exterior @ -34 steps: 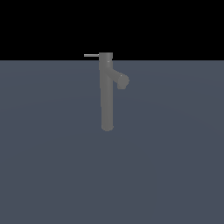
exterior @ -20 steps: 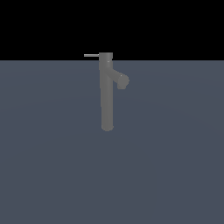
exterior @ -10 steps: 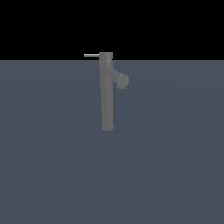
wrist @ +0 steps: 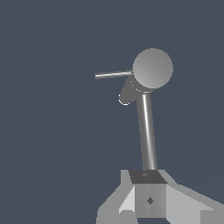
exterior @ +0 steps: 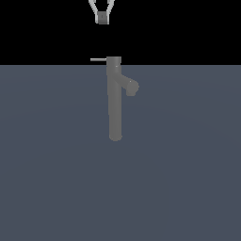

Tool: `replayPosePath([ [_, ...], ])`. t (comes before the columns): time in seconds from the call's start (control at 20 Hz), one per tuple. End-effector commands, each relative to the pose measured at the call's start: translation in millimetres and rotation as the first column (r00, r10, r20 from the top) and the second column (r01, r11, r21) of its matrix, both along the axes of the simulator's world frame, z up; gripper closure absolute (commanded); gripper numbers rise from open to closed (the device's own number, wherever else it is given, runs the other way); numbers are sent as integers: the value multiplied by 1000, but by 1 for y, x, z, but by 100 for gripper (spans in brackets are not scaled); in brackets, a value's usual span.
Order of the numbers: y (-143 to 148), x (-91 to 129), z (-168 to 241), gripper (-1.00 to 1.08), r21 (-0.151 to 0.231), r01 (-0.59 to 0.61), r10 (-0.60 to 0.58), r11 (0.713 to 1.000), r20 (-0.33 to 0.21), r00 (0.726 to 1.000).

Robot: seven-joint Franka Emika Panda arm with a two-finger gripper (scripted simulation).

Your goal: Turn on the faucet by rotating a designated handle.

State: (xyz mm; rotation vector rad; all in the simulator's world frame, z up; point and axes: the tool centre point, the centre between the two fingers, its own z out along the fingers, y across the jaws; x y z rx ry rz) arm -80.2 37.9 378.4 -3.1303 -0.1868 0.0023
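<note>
The jaws of the gripper point(exterior: 102, 19) look drawn together with nothing between them, hanging high above the faucet point(exterior: 115, 101) and apart from it. In the exterior view the gripper sits at about 12 o'clock from the faucet's cap. The faucet stands upright on the grey tabletop point(exterior: 56, 164). Its handle point(exterior: 98, 60) points toward 9 o'clock from the cap, and the stubby spout point(exterior: 130, 86) angles toward 4 o'clock.

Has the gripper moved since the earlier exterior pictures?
Yes. The gripper has come down into the exterior view from the top edge; it hangs above the faucet, well clear of the handle.
</note>
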Motion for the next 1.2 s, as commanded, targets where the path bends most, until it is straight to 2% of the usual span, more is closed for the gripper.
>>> replayPosePath([
  [0.0,5,19,-12,108,0,-14,14,1000,1,1000],
  [0.35,20,69,-44,108,-2,-53,53,999,1,999],
  [0.6,29,98,-61,108,-3,-75,75,997,2,997],
  [0.9,37,120,-73,108,-5,-91,91,996,2,996],
  [1.15,40,128,-78,108,-5,-98,98,995,2,995],
])
